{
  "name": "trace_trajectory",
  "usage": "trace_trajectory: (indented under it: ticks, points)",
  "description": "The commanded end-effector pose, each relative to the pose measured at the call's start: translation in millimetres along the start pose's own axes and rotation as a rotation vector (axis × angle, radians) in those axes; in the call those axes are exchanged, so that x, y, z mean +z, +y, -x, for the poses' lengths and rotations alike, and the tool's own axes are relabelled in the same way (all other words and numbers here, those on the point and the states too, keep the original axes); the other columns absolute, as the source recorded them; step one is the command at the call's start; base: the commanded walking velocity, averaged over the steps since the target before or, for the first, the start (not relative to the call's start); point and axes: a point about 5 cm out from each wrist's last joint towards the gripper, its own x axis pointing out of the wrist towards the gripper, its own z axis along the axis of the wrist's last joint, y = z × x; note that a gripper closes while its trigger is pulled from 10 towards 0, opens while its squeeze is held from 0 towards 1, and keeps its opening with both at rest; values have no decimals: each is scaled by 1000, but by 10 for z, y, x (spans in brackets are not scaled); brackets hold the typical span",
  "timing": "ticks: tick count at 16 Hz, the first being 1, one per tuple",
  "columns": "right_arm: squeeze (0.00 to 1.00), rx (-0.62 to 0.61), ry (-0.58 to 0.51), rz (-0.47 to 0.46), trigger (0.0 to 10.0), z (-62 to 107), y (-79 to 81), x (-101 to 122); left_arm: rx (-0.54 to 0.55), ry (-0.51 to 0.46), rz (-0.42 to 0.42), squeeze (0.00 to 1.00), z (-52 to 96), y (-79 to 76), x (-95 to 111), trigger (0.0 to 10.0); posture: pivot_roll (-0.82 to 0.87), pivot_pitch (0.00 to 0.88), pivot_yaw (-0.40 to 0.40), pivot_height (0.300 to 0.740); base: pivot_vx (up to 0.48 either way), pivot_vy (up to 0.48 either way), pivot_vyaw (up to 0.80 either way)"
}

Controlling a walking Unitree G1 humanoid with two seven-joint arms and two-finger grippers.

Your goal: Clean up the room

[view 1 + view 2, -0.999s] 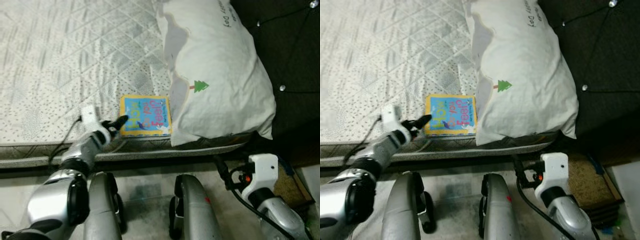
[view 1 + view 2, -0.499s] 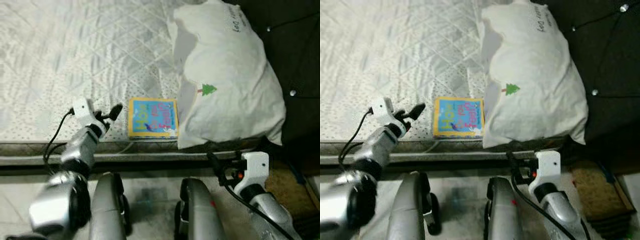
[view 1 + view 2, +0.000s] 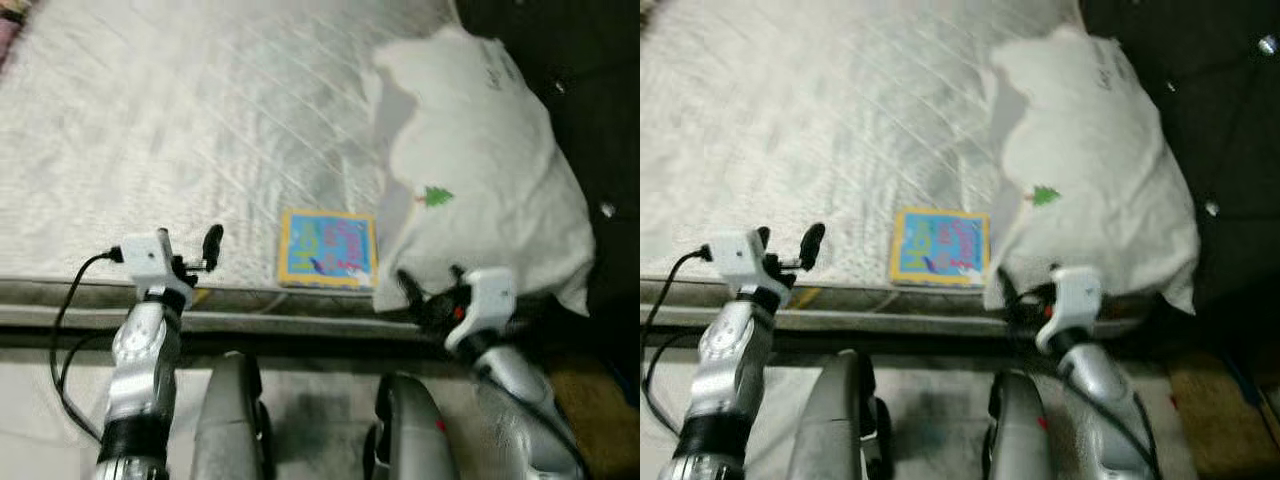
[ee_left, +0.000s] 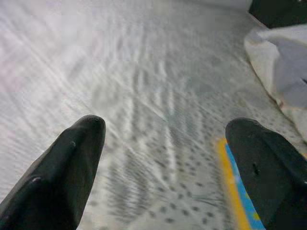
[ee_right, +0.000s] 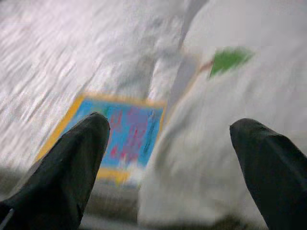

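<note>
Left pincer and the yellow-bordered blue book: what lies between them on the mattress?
Only bare quilted white mattress separates the open left pincer from the yellow-bordered blue book; both eye views show that stretch.

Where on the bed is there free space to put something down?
The mattress is bare from the left gripper up and across, left of the book. It is crowded at the near corner, where book, pillow and right gripper meet.

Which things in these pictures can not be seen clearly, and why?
- book: cover words blurred in the head views; left wrist view cuts off all but its edge.
- pillow: printed text too small and blurred.
- right gripper: motion-blurred in the left eye view.
</note>
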Motion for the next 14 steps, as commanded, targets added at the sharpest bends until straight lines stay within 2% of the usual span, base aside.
trace_trajectory:
  ticks: [1,4,6,8,10,12,13,14]
  points:
    - [0,-52,-6,-18,10000,22,-110,1,2,0,-38,0,56,-22,24,10000,-26,118,14,613,0,0,0]
    - [0,-87,-10,-29,10000,-108,-194,65,11,43,-54,0,291,-77,-45,10000,-12,95,32,647,0,0,0]
    - [0,-64,-12,-20,10000,-185,-198,126,21,64,-61,0,382,-87,-78,10000,-7,81,42,666,0,0,0]
    - [0,-71,-12,-20,10000,-258,-288,183,34,108,-70,0,460,-45,-121,10000,-7,66,61,685,0,0,0]
    - [0,-93,8,-18,10000,-262,-356,139,28,120,-100,0,439,-43,-136,10000,-10,49,82,709,0,0,0]
    - [0,-121,18,-22,10000,-206,-337,48,37,130,-101,0,369,-77,-139,10000,-14,31,61,728,0,0,0]
    - [0,-169,9,-56,10000,-161,-312,-9,40,136,-107,0,348,-123,-163,10000,-11,20,45,740,0,0,0]
    - [0,-234,4,-89,10000,-95,-275,-98,39,131,-74,0,330,-166,-160,10000,-9,9,33,740,0,0,0]
